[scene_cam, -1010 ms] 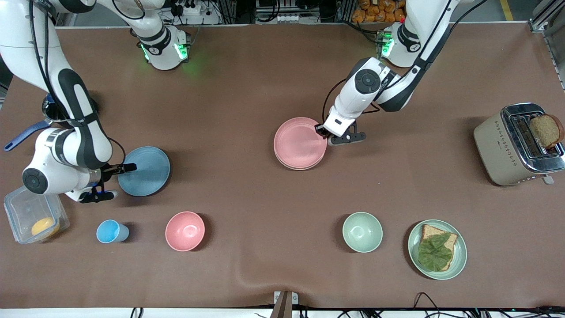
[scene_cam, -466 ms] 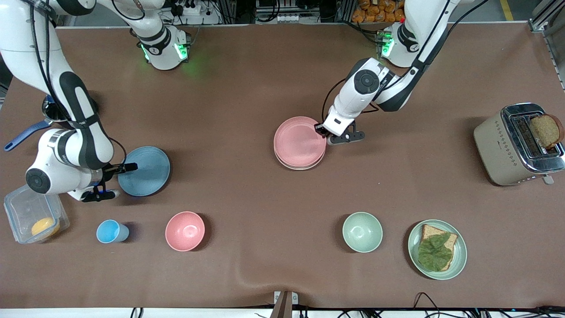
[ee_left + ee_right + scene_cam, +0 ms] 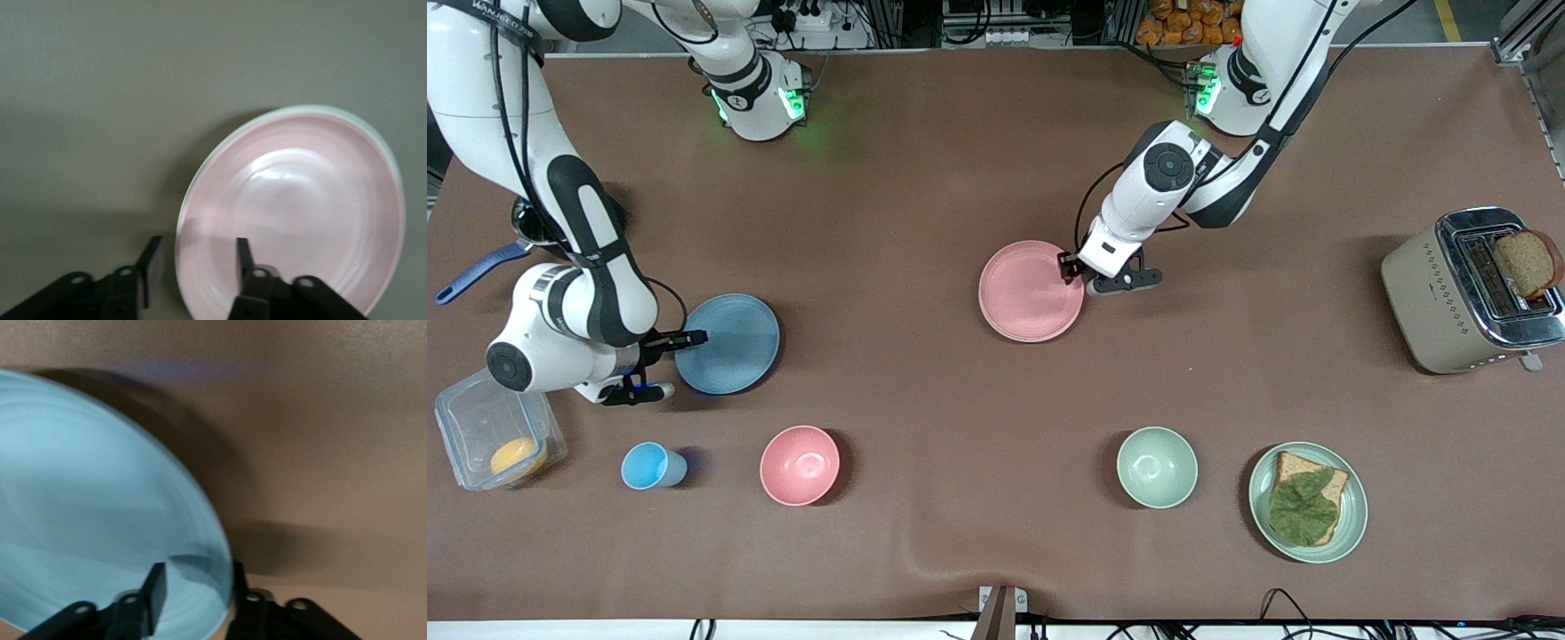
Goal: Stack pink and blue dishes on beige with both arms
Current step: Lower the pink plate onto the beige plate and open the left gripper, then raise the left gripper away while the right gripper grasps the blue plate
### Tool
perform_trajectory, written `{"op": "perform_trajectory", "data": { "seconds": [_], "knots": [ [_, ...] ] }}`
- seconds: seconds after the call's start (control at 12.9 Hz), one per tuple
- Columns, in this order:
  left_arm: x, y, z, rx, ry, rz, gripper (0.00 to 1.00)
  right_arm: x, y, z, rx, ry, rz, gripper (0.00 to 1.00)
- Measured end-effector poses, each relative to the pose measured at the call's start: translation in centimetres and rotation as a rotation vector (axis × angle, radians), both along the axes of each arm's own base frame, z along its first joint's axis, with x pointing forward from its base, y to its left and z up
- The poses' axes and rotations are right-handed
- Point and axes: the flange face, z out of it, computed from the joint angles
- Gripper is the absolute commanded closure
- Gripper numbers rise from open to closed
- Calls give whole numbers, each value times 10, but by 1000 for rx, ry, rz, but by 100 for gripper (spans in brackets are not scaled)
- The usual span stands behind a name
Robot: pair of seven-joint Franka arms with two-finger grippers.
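The pale pink plate [image 3: 1032, 291] lies near the table's middle on the beige plate, of which only a thin pale edge [image 3: 313, 108] shows. My left gripper [image 3: 1069, 269] is at the pink plate's rim on the side toward the left arm's end. It stands open, one finger over the plate [image 3: 293, 207] and one just outside the rim. The light blue plate [image 3: 734, 342] is toward the right arm's end and casts a shadow on the table. My right gripper [image 3: 692, 340] is closing on its rim [image 3: 220, 540].
Nearer the camera stand a small blue cup [image 3: 649, 466], a pink bowl [image 3: 799, 465], a green bowl [image 3: 1157, 467] and a green plate [image 3: 1358, 516] with bread and a leaf. A toaster [image 3: 1432, 302] is at the left arm's end, a clear container [image 3: 467, 418] at the right arm's end.
The pink plate has come down onto the beige plate and now covers it. The blue plate has shifted toward the table's middle with my right gripper.
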Motion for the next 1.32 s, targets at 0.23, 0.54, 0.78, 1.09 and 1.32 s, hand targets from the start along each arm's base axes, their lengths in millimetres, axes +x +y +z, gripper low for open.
{"op": "perform_trajectory", "data": {
  "seconds": [0.23, 0.54, 0.78, 1.09, 1.32],
  "knots": [
    [43, 18, 82, 36, -79, 31, 0, 2, -2, 3, 36, -14, 32, 100],
    [95, 85, 256, 227, -110, 40, 0, 3, -2, 6, 48, -20, 48, 100],
    [118, 149, 338, 281, -88, -2, 0, 4, -1, 7, 52, -24, 53, 100],
    [125, 202, 382, 298, -92, -2, 0, 8, 1, 15, 62, -13, 64, 100],
    [120, 256, 406, 275, -85, -22, 0, 16, 5, 32, 79, 15, 75, 100]
  ]
}}
